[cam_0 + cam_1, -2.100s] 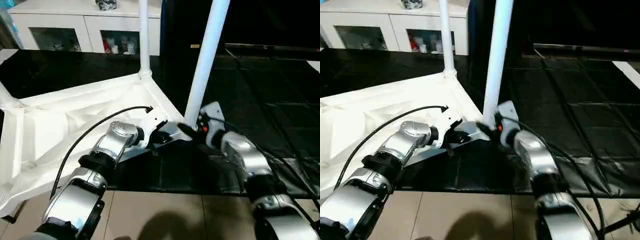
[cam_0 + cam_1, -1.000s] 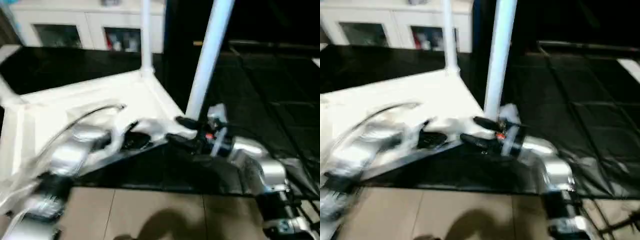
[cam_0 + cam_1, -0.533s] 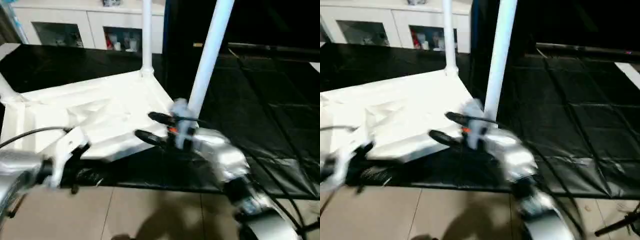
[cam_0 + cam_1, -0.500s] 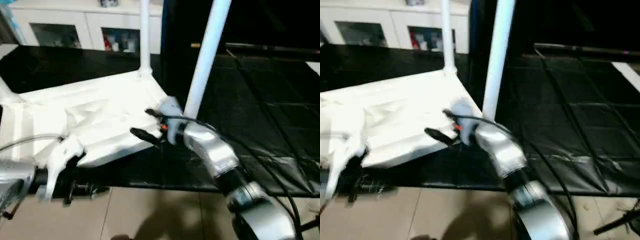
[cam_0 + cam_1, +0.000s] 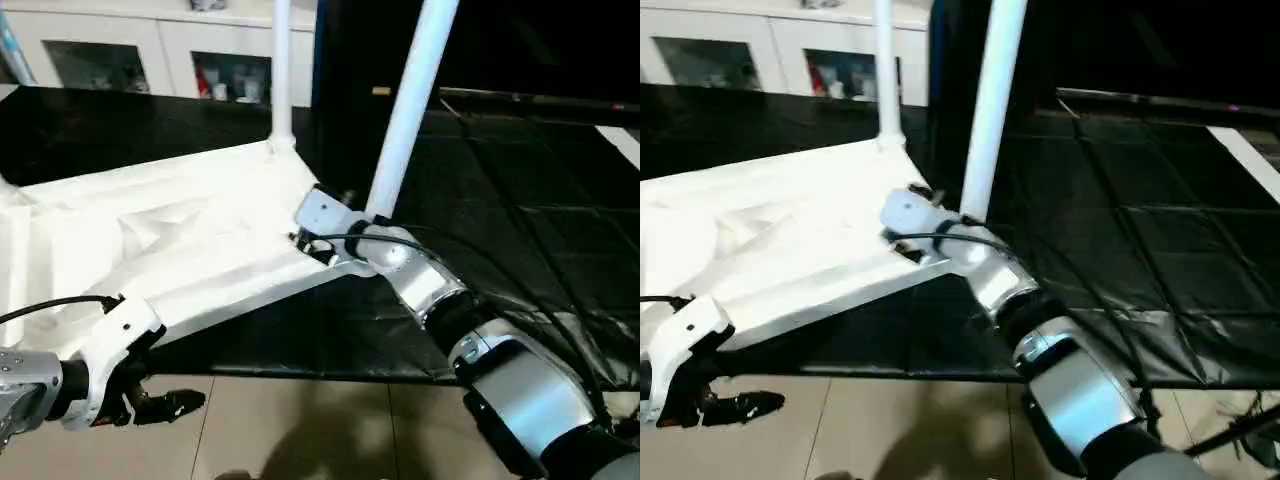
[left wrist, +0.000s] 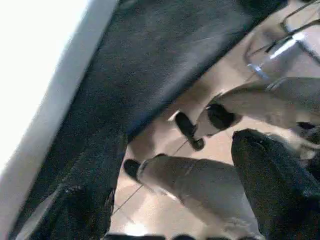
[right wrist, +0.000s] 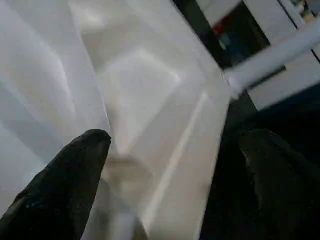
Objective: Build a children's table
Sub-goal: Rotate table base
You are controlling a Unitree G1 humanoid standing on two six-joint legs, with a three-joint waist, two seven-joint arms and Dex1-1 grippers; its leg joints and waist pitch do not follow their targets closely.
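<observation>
At least three legs (image 5: 410,105) are standing up from the children's table (image 5: 170,235), lying upside down on the black mat (image 5: 520,180). My right claw (image 7: 170,165) is hanging open over its slippery, stiff, light rim; my left claw (image 6: 172,200) is gaping empty over the floor.

Both head views look forward and down from above, sharing the upturned children's table (image 5: 180,240) on black matting (image 5: 520,200). The left wrist view faces the tiled floor (image 6: 200,105). The right wrist view sits close over the ribbed underside.
</observation>
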